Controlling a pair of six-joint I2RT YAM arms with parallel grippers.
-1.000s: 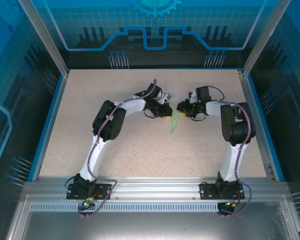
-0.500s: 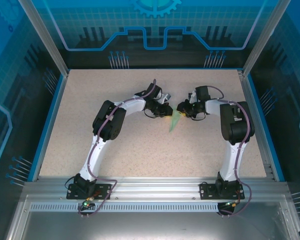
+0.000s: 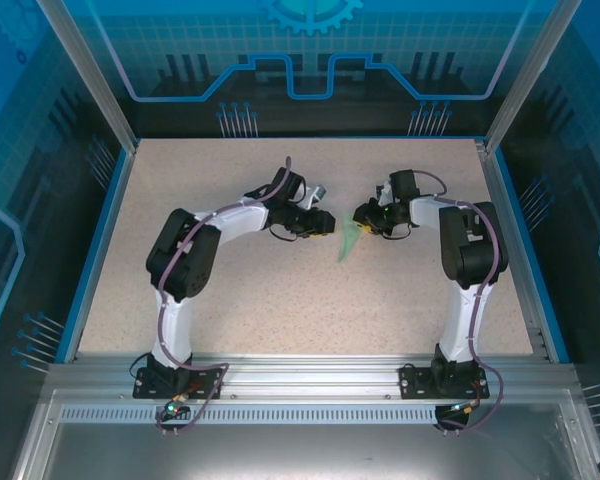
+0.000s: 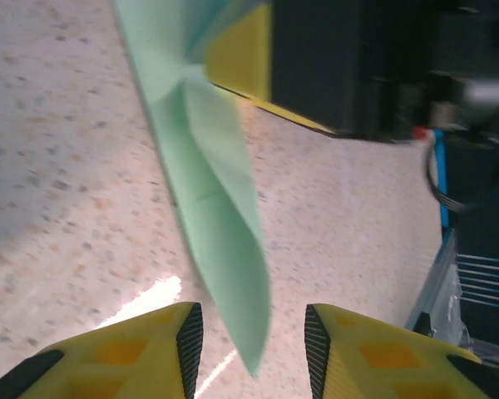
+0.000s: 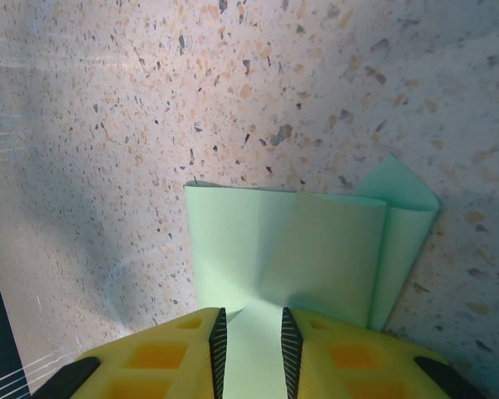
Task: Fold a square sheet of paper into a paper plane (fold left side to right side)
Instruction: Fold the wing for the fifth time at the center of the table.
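A: Step in hand looks like creasing the fold. The right gripper (image 3: 362, 216) should be pinning while the left gripper (image 3: 328, 222) is pressing along the crease, edges matched.
B: Top view: the paper plane (image 3: 350, 244) is lying between both grippers, upper end at the right one, left one just beside it.
A: Left wrist: the left jaws are standing apart, a pointed end of the plane sitting between them, nothing clamped.
B: Right wrist: the right jaws are pinning the plane's paper, part open.
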